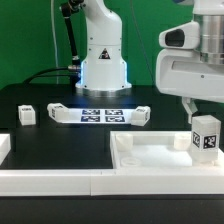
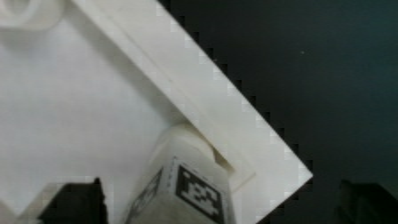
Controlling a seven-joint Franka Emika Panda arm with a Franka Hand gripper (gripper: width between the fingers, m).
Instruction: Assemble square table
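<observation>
**One leg at the corner, three more waiting out on the table**

The tabletop [image 1: 150, 152] lies rim-up on the black table [image 1: 60, 140], over on the exterior view's right and close to the front rail [image 1: 60, 183]. The corner leg [image 1: 206, 135] stands upright at the top's near corner on the exterior view's right, its tag facing the camera. The gripper [image 1: 196, 108] hangs directly above it.

From the wrist view, the same leg [image 2: 185, 185] sits tight in the angle of the raised rim, touching the top. Whether it is fastened or only stood there, the pictures do not settle. One dark fingertip [image 2: 75, 200] shows beside the leg, and the other shows against the dark table. The jaws do not grip the leg.

The left leg [image 1: 27, 115] lies well apart on the exterior view's left. The middle leg [image 1: 140, 116] rests just beside the end of the marker board [image 1: 98, 113]. A fourth leg is in view at the board's other end.

It looks like early going. One corner is occupied and perhaps not yet secured, and the other corners that show are bare. At least three legs are left to fetch and fit.
</observation>
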